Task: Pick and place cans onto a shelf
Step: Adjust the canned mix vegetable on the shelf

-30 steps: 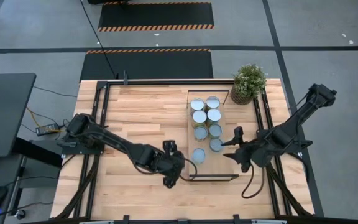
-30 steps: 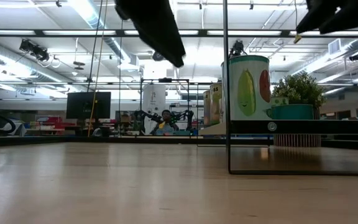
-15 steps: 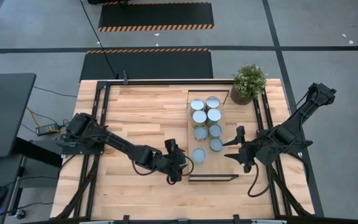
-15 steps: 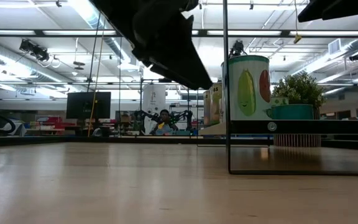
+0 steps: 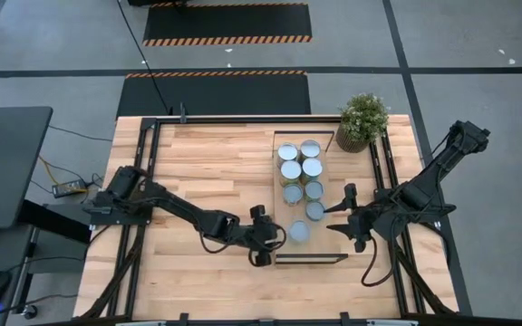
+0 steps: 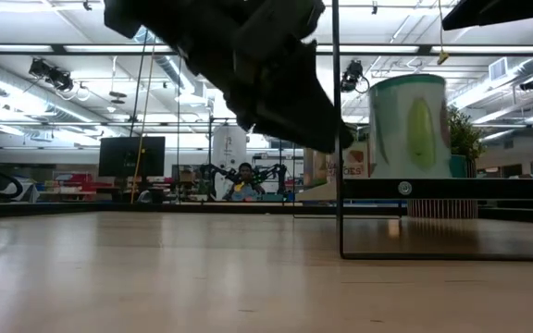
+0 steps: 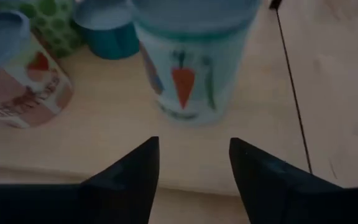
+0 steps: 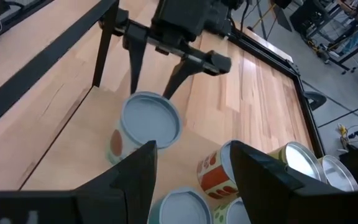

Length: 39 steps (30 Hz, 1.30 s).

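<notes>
The left hand (image 5: 279, 237) sits low beside the shelf's (image 5: 290, 201) long left edge, near its front end, its two fingers (image 7: 132, 171) spread with a clear gap between them and nothing in it. Just ahead of those fingers stands the front can (image 5: 298, 232), upright on the shelf board, alone near the shelf's front end; whether the fingertips touch it cannot be told. The other cans (image 5: 299, 168) stand upright in two short rows on the shelf toward its back end, close together, seven of them, with printed vegetables showing on their sides in the wrist views. The right hand (image 5: 346, 210) is held just off the shelf's right edge, level with the nearest of those rows, its fingers (image 8: 135, 171) parted and holding nothing. A potted plant (image 5: 362, 121) stands at the tabletop's (image 5: 207, 172) back right corner, just right of the shelf's back end.
</notes>
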Available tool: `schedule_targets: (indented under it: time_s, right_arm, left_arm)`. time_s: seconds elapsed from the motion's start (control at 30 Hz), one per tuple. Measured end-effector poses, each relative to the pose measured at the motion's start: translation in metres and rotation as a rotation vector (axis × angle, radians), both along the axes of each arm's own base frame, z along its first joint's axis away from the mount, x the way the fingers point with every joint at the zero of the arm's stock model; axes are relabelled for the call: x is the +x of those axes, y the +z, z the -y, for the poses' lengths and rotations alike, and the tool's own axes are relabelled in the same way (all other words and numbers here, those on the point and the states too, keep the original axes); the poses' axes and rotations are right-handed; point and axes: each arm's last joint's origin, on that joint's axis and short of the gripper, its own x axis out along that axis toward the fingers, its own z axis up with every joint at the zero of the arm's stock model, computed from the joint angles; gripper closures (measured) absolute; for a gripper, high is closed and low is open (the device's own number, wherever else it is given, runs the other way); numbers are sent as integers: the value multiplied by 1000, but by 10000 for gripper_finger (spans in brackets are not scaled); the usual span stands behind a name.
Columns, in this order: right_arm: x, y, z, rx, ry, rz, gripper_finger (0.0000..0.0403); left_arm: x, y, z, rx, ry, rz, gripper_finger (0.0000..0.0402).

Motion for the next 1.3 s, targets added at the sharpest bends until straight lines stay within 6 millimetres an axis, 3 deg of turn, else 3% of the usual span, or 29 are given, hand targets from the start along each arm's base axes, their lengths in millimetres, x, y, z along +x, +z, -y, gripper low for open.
schedule_targets:
  time_s: [0.47, 1.07, 1.3]
  right_arm:
    - [2, 0, -2, 1, 6, 8, 193]
    - [3, 6, -2, 94, 17, -11, 193]
    - [7, 13, 1, 199, 20, -40, 193]
  left_arm:
    - [15, -18, -3, -8, -30, 66, 207]
    - [26, -27, -5, 37, -63, 156, 207]
    - [13, 4, 0, 82, -88, 131, 207]
